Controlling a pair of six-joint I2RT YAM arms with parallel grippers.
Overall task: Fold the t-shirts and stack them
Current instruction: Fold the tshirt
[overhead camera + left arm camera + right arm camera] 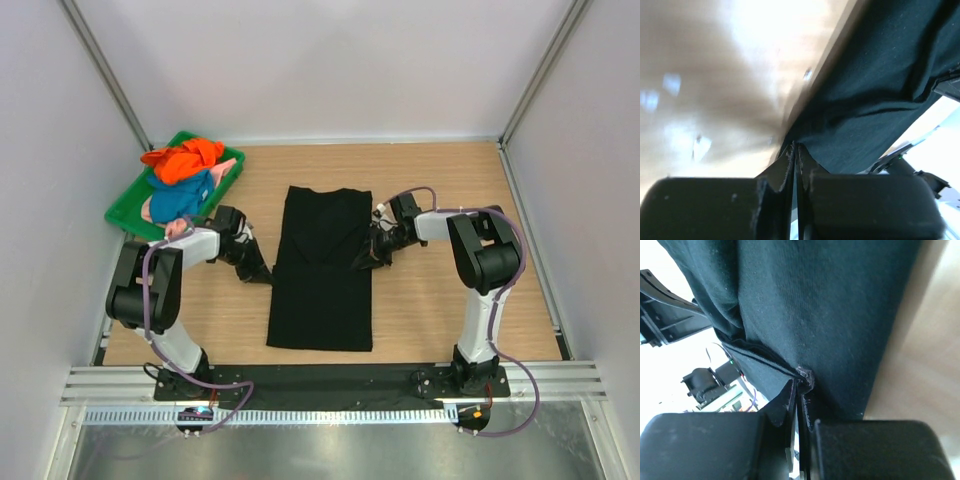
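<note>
Visitor: Overhead, where is the shirt?

Arm: The black t-shirt (pixel 322 270) lies flat as a long strip on the wooden table (pixel 430 310), between my two hands. My left gripper (pixel 260 271) sits at its left edge. My right gripper (pixel 368 258) sits at its right edge, a little further from my bases. Beyond my left hand and out to its left, a green tray (pixel 125 212) holds an orange t-shirt (pixel 185 160), a blue t-shirt (pixel 185 190) and a pink t-shirt (pixel 228 165), bundled together.

Visitor: And your left wrist?

Arm: My left gripper (pixel 795 150) is pinched on the edge of the black t-shirt (pixel 880 90). The cloth runs up and away to the right of the tips, with bare table (pixel 715 75) to their left.

Visitor: The right wrist?

Arm: My right gripper (pixel 799 385) is clamped on a small pucker of the black t-shirt (pixel 815 300). The cloth spreads away ahead of the tips, and the table (pixel 925 365) shows to their right.
</note>
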